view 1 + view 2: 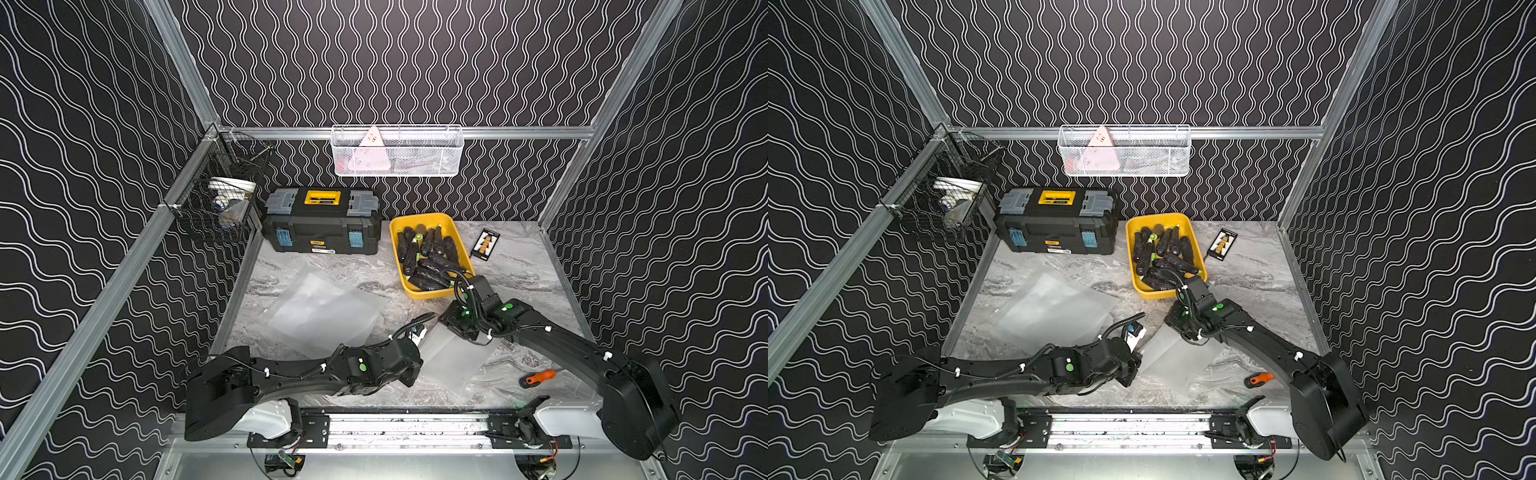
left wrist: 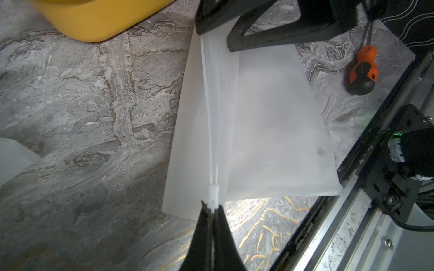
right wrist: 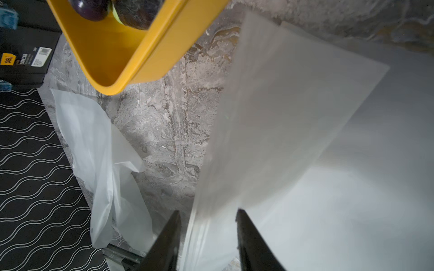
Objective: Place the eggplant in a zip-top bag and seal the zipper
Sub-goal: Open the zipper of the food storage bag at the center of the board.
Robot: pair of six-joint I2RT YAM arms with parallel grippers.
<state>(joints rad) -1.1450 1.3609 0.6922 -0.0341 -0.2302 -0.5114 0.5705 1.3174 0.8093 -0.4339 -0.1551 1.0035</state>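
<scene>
Starting at the left wall: a black wire basket [image 1: 216,208] hung on the rail, then a black plastic toolbox with a yellow handle [image 1: 322,237] at the back of the grey marbled table [image 1: 353,270]. In front of the toolbox, a loose stack of frosted plastic bags [image 1: 324,311], lying flat. Next, the left gripper [image 2: 212,212]: clamped tight on the zipper strip of the frosted zip-top bag [image 2: 270,117], just beyond the small white slider [image 2: 213,191]. Holds that end of the strip lifted, with the bag's body sloping down to the marble between the two arms. At the strip's other end, the right gripper [image 3: 208,212]: jaws apart, straddling the bag's top edge; hard to say whether either finger touches the plastic. Just beyond it, a yellow plastic tray [image 1: 415,293] heaped with dark purple eggplants [image 1: 430,266]. Right of the tray, a small black card [image 1: 485,244] flat on the marble. Near the front edge, beside the right arm, an orange-handled screwdriver [image 1: 540,377].
</scene>
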